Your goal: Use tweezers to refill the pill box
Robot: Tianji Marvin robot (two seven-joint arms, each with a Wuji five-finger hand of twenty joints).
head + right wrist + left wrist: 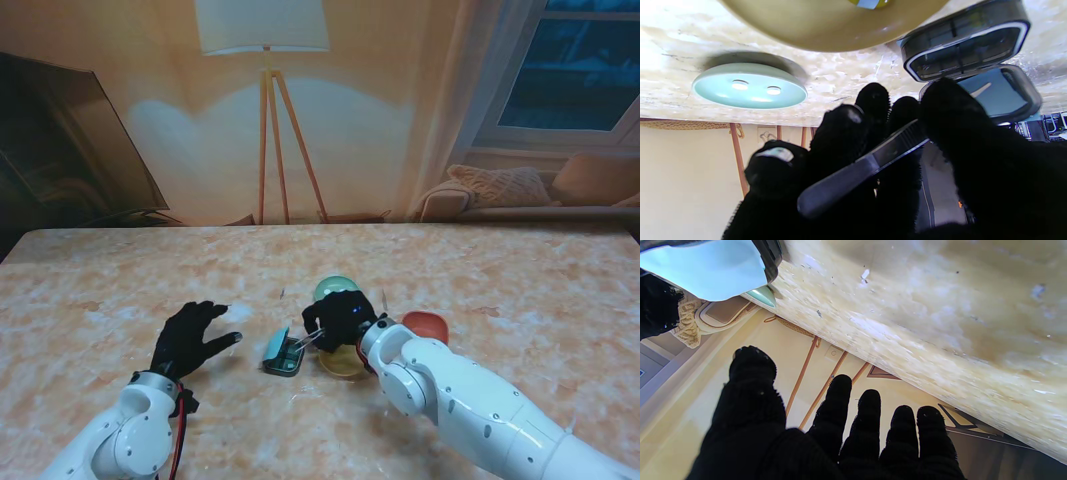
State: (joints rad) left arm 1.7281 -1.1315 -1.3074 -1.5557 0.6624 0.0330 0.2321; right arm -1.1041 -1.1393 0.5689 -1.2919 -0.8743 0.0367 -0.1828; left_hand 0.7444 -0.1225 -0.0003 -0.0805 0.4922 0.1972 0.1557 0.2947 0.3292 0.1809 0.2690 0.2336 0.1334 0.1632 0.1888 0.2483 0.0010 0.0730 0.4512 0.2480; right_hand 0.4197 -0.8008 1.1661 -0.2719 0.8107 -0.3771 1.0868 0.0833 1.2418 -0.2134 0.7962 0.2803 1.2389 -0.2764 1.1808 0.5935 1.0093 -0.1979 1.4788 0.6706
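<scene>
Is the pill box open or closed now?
Open: the pill box shows its divided compartments, and its lid is folded back beside them.

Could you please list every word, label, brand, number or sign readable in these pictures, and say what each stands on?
None can be read in any view.
pill box, lid open: no print shows.
tweezers in the right hand: ridged grip, no brand.
green dish, yellow dish, red dish: plain.
left hand: unmarked.
</scene>
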